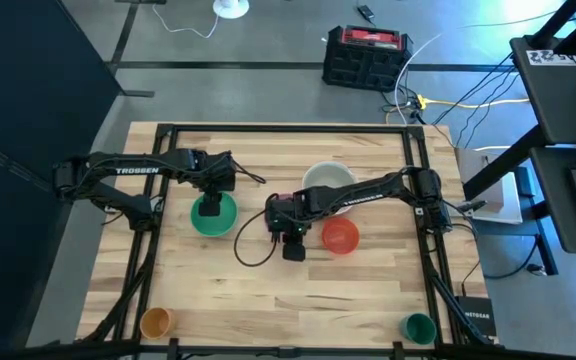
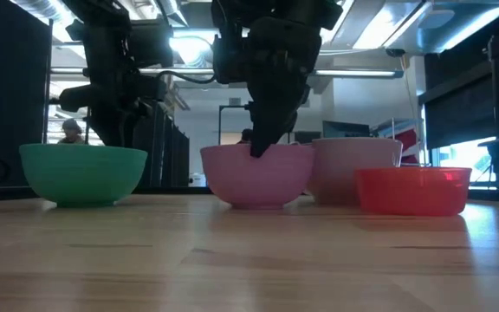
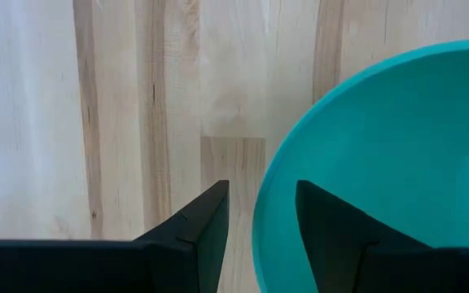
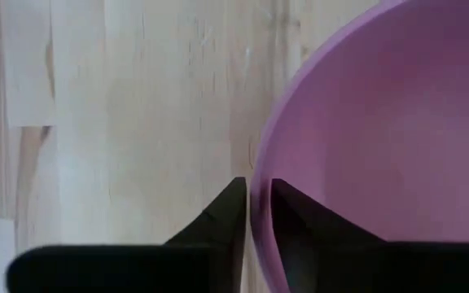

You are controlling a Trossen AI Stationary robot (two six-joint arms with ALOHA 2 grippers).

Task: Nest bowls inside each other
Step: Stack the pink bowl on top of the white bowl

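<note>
Bowls, round plain plastic, stand upright on the wooden table (image 1: 368,290): green bowl (image 2: 82,172) to the left, pink bowl (image 2: 257,175) mid-table, pale grey bowl (image 2: 356,165) just behind it, translucent red bowl (image 2: 412,189) at right. Right gripper (image 4: 256,213) is closing on the pink bowl's thin rim, one finger inside, one outside. Left gripper (image 3: 261,213) straddles the green bowl's rim, fingers apart, not clamped.
</note>
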